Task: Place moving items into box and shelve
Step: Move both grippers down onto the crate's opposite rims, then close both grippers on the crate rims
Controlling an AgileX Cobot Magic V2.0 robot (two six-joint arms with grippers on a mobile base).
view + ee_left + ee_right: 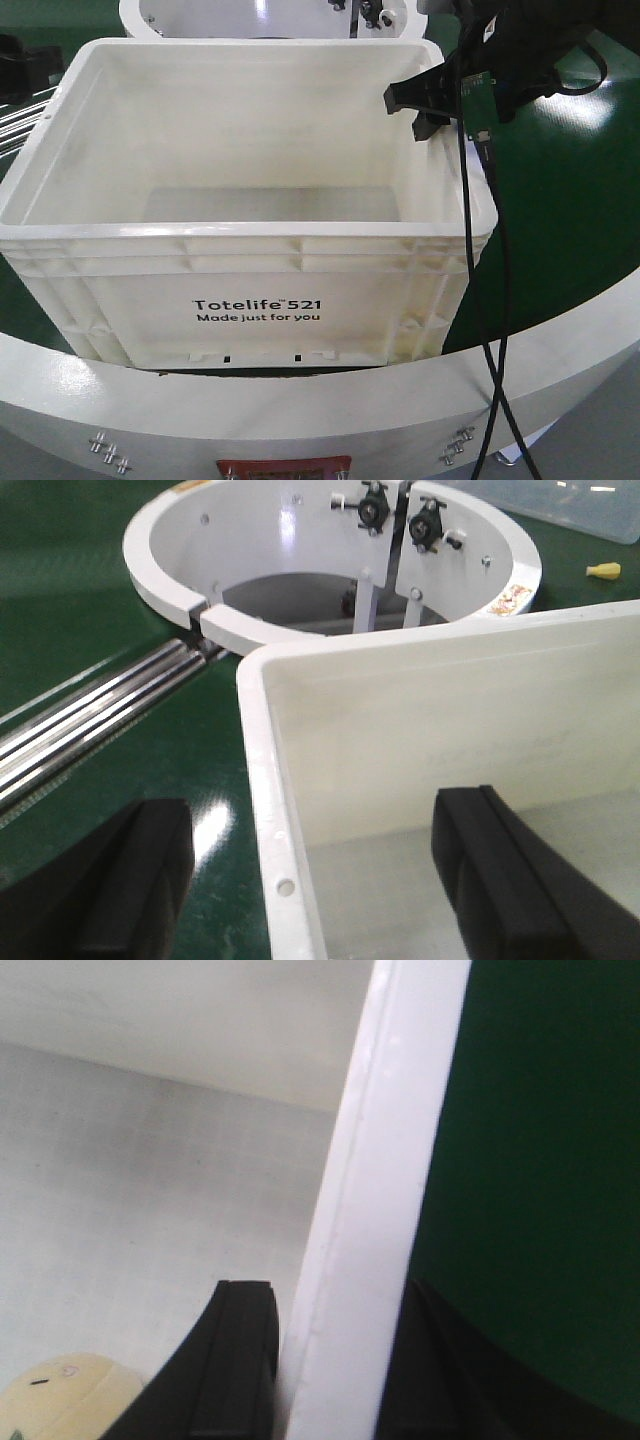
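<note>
Up close, left pincer [310, 820] spread wide short of the box [250, 270] wall, holding nothing. Right pincer [330, 1300] snug against the opposite wall, inside and out; cannot tell whether clamped. Pale bun [60, 1400] already inside, near that wall; box resting on green tabletop [570, 200]. Probably gearing up to lift: clamp both walls evenly, raise level for shelving.

Item [60, 1400]: pale yellow, inside box [390, 1160] by its right wall; lower part was cut off by the frame edge.
Floor of box: the near strip was hidden behind the front wall in the front view.
Right gripper [330, 1305]: fingers [235, 1360] sat either side of the box wall, bases cut off; contact could not be told.
Left gripper [315, 815]: not yet at the box's left wall, cut off below.
Yellow object [603, 570]: beyond the box, too small to identify.
</note>
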